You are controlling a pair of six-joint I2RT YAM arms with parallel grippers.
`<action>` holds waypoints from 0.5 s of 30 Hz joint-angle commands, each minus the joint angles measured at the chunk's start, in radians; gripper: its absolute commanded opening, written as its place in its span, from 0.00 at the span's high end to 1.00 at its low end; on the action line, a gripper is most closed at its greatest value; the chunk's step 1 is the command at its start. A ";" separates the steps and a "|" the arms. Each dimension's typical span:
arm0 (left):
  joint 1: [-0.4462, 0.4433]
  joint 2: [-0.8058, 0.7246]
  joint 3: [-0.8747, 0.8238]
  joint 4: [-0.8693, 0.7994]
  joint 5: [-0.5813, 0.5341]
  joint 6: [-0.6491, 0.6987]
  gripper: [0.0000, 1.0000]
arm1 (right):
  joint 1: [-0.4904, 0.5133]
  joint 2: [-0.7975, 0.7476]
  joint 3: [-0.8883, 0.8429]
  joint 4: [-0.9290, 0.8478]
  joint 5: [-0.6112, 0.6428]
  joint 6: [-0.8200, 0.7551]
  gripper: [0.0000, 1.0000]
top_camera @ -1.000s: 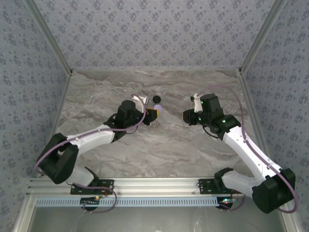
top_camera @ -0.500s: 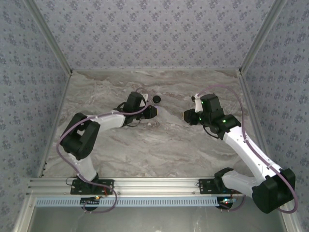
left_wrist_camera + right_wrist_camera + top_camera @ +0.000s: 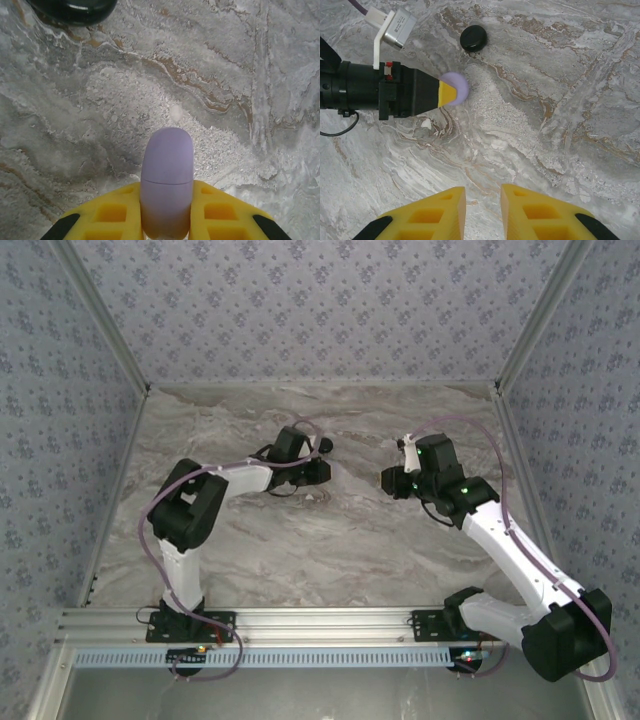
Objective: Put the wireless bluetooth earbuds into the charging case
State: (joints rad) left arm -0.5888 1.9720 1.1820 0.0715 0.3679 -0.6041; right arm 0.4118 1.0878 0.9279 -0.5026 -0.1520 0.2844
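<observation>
The left gripper (image 3: 167,195) is clamped on a pale lavender disc (image 3: 167,155), held on edge over the marble desk (image 3: 240,75). The black, round charging case (image 3: 473,38) lies on the desk near the disc, on its far side and not touching it. The right gripper (image 3: 483,195) hangs off to the right, its 2 fingers slightly apart with nothing between them.
</observation>
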 commanded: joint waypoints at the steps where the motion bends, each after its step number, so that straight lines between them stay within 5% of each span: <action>1: 0.006 0.026 0.032 -0.025 0.023 -0.006 0.85 | -0.006 -0.014 0.000 -0.032 0.015 0.019 0.74; 15: 0.006 0.047 0.044 -0.117 -0.058 0.013 0.59 | -0.007 -0.013 -0.003 -0.038 0.029 0.012 0.73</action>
State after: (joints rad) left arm -0.5888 2.0075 1.2003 0.0074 0.3447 -0.6048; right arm 0.4118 1.0878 0.9279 -0.5098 -0.1444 0.2848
